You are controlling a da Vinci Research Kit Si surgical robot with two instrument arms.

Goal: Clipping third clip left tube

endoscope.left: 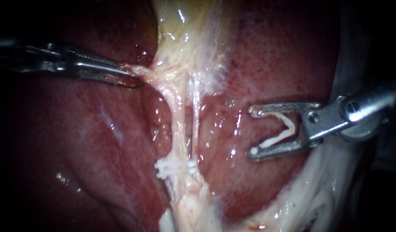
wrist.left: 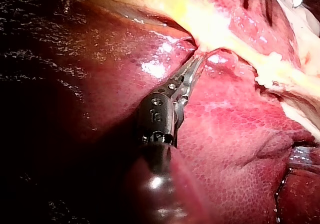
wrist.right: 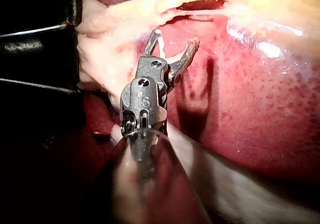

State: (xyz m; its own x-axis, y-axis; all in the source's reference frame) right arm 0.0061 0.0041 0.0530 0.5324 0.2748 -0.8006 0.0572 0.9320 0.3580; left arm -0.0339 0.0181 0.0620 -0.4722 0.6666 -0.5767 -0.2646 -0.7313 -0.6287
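Clip (endoscope.left: 279, 137) in R instrument (endoscope.left: 252, 131), right of tubes (endoscope.left: 176, 116); L instrument (endoscope.left: 135, 79) on tissue (endoscope.left: 148, 73).

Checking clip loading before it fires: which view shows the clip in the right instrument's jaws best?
The endoscope view: the white clip lies open, side-on, between the jaws of the right instrument. The right wrist view shows its white legs too, less clearly; the left wrist view shows nothing clear of it.

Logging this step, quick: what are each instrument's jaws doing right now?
Left instrument: jaws shut on pale tissue.
Right instrument: jaws holding an open clip, short of the left tube.
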